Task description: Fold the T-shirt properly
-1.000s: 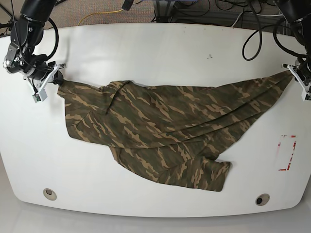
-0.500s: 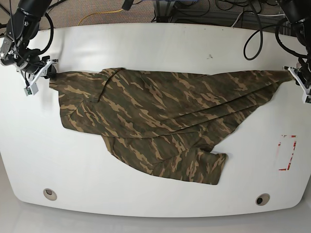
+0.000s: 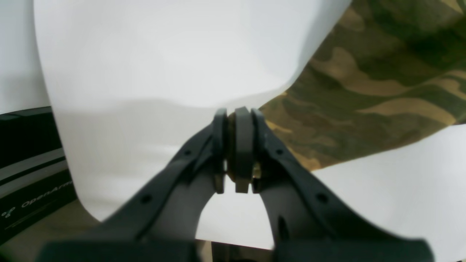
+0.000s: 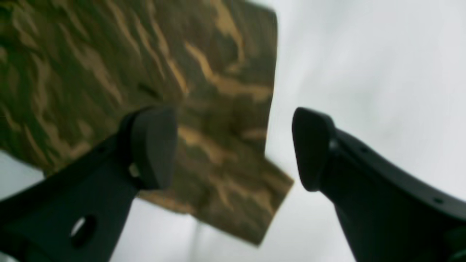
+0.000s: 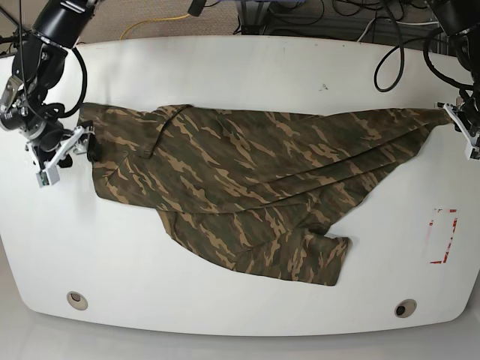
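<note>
Spread but not folded: T-shirt (image 5: pixel 240 187) lying across the middle of the white table (image 5: pixel 225 75) in the base view, stretched from left edge to right edge of the frame, lower portion bunched into a lobe at lower centre, diagonal wrinkles across the body. No neat fold visible; judged an early stage, flattening partly done, all folding left. Left gripper (image 5: pixel 466 129), at right edge of the base view: fingers clamped tight on a corner of the cloth, confirmed in the left wrist view (image 3: pixel 236 160), where camouflage fabric (image 3: pixel 364 91) pinched between the pads runs off to upper right. Right gripper (image 5: pixel 66 154), at left edge of the base view: fingers spread wide, nothing held; right wrist view (image 4: pixel 233 149) shows the gap between the pads, with a squared fabric corner (image 4: pixel 218 127) lying loose behind it. Supplied only by the base view: overall lay of the garment. Supplied only by the wrist views: grip detail, too small to read from above.
</note>
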Robot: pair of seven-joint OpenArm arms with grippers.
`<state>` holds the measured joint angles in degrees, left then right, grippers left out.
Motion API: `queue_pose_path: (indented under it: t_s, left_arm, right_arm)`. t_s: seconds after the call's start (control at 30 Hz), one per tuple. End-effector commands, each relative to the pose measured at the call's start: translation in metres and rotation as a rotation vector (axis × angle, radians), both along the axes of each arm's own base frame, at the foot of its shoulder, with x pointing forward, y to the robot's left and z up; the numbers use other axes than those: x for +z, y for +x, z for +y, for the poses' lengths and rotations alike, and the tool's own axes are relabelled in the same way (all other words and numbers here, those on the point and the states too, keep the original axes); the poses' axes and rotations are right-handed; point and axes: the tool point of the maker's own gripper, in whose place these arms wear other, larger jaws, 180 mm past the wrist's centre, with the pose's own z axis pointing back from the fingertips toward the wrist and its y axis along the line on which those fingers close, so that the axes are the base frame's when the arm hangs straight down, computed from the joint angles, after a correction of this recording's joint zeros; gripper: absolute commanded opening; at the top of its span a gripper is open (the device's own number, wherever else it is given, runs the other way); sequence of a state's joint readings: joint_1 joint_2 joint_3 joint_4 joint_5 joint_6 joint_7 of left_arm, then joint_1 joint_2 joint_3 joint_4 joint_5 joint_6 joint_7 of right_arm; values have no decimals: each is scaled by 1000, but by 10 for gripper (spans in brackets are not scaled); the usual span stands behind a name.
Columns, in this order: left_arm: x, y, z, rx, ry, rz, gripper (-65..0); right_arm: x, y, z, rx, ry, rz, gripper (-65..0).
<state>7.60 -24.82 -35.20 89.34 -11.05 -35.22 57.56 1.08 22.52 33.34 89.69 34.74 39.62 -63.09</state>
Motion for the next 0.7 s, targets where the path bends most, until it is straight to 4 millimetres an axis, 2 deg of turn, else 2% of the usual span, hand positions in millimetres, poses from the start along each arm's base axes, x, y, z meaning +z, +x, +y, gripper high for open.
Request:
queue_pose_path:
  t_s: [0.0,0.17,0.23,0.4,0.57,0.67]
  left_arm:
    - [15,8,5,-9,28,-35,-650]
    - [9,7,-2,-8,7,-35,-650]
    - [9,7,-2,-8,7,-34,-650]
    - [9,7,-2,-8,7,-34,-650]
    - [8,6,-2,-8,7,-32,-650]
    - [8,6,-2,-8,7,-32,-650]
  right_arm:
    - [16,30,6,35,17,-54,-185]
    - [17,88,28,85,59,-51,-216]
    - [16,104,39,104,58,-48,-230]
    - [15,154,67,124,69,-77,-224]
    - [13,183,83,129,104,-95,-225]
    - [6,196,108,142,164,-104,-225]
